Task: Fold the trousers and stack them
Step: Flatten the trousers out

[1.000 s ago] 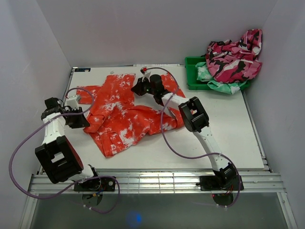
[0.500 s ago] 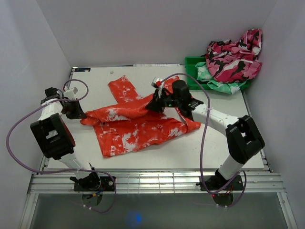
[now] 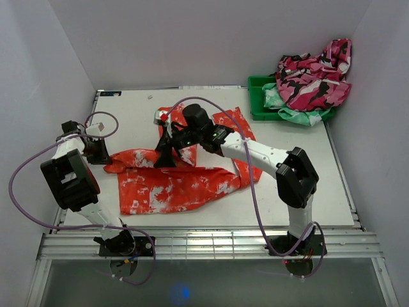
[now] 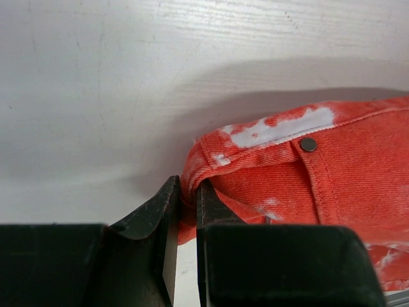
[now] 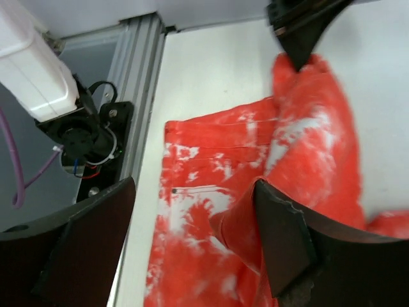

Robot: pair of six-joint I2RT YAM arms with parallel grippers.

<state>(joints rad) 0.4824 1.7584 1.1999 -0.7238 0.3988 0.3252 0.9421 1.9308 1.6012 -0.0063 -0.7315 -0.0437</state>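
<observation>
The red-orange, white-speckled trousers lie across the middle of the table, one leg doubled over toward the left. My left gripper sits at their left end. In the left wrist view it is shut on the waistband corner, beside a metal button. My right gripper hovers over the trousers' left half. In the right wrist view its jaws stand wide apart, with a raised fold of cloth leaning on the inside of one finger.
A green bin stands at the back right, with a pink camouflage garment and a mint-green one heaped on it. The table's left edge and metal rail run close to the trousers. Purple cables loop over both arms.
My right gripper swept from the back middle to the left, dragging a trouser leg across, and its jaws have opened. The left gripper kept its hold on the waistband corner.
</observation>
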